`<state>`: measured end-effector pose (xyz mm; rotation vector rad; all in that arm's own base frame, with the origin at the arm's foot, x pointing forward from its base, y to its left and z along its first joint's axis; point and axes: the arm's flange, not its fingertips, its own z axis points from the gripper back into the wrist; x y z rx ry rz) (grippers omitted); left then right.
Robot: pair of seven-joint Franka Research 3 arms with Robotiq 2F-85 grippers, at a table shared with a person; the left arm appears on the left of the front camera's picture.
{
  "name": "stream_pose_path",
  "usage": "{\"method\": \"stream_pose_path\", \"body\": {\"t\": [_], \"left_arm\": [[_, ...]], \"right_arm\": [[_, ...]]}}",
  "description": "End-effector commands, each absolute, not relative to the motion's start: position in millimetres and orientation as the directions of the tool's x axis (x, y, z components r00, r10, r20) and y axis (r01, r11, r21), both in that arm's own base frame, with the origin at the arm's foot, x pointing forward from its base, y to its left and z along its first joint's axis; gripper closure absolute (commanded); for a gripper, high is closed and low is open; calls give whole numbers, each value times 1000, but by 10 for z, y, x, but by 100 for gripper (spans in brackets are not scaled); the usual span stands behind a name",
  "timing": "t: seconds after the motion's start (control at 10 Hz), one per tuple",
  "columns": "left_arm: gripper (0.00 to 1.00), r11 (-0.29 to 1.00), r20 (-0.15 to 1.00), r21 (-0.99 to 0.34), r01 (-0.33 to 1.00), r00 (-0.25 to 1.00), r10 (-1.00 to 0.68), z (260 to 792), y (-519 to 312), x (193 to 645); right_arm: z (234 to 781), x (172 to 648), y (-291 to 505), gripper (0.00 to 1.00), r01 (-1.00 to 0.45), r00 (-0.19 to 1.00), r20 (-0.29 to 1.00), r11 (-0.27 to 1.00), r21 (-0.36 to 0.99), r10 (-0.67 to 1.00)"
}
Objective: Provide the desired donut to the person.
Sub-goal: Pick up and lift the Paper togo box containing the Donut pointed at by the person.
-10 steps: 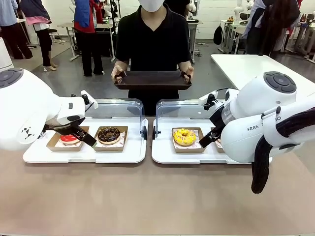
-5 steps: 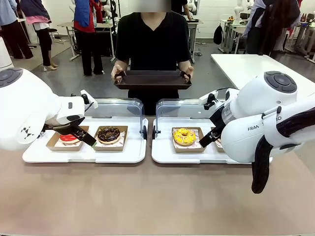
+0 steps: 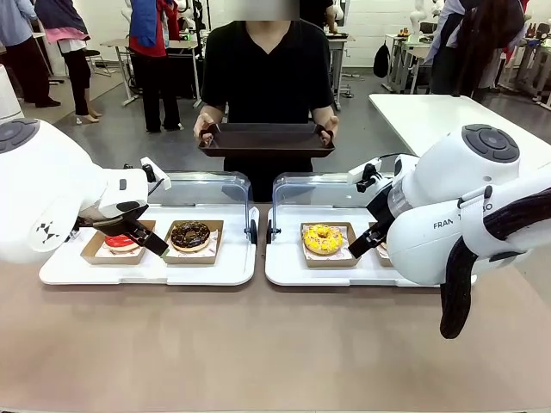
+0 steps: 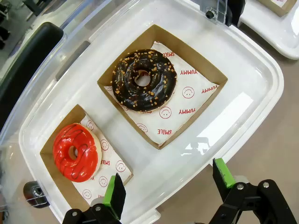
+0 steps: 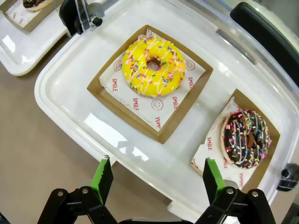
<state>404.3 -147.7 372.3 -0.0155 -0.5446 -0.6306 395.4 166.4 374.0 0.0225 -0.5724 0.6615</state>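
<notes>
Nearest, on the robot's side of the beige table (image 3: 258, 344), we see both claws spread wide and carrying nothing. We place the left gripper (image 4: 168, 184) over the near edge of the left white plastic tray (image 4: 252, 84), and the right gripper (image 5: 157, 173) over the near edge of the right white plastic tray (image 5: 65, 88); neither touches a box. Farther in, we count four donuts, each lying in its own brown cardboard box. The red-glazed donut (image 4: 75, 151) and the chocolate donut with nut crumbs (image 4: 144, 80) sit on the left tray. The yellow donut with coloured sprinkles (image 5: 153, 66) and the chocolate donut with coloured sprinkles (image 5: 246, 138) sit on the right. Behind them the clear hinged lids (image 3: 202, 189) stand raised. At the far side the person (image 3: 267, 69) in a black shirt holds a dark rectangular serving tray (image 3: 267, 142) by both ends, and we see nothing on it. We judge the task barely begun: the cases are open and the arms poised, but choosing, grasping, lifting and delivery all remain. We cannot tell which donut is wanted, since both of the person's hands grip the tray.
</notes>
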Motion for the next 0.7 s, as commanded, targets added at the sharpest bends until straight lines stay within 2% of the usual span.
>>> {"method": "stream_pose_path", "body": {"t": [0.0, 0.1, 0.3, 0.5, 0.6], "left_arm": [[0, 764, 533, 144, 629, 601, -595, 3986, -1492, 3968], [0, 750, 545, 208, 629, 562, -622, 4438, -1490, 3852], [0, 710, 495, 224, 668, 550, -673, 5215, -1469, 3990], [0, 696, 457, 271, 665, 547, -701, 5725, -1508, 3825], [0, 687, 445, 283, 670, 543, -712, 5961, -1533, 3838]], "right_arm": [[3918, 3864, 1743, 0, -617, 678, 463, 785, -65, 571], [4388, 3639, 1887, 0, -644, 661, 427, 759, -98, 616], [5148, 3540, 2004, 0, -613, 676, 424, 779, -131, 603], [5760, 3402, 1997, 0, -513, 703, 434, 824, -239, 564], [5992, 3359, 2014, 0, -494, 706, 447, 834, -247, 550]]}}
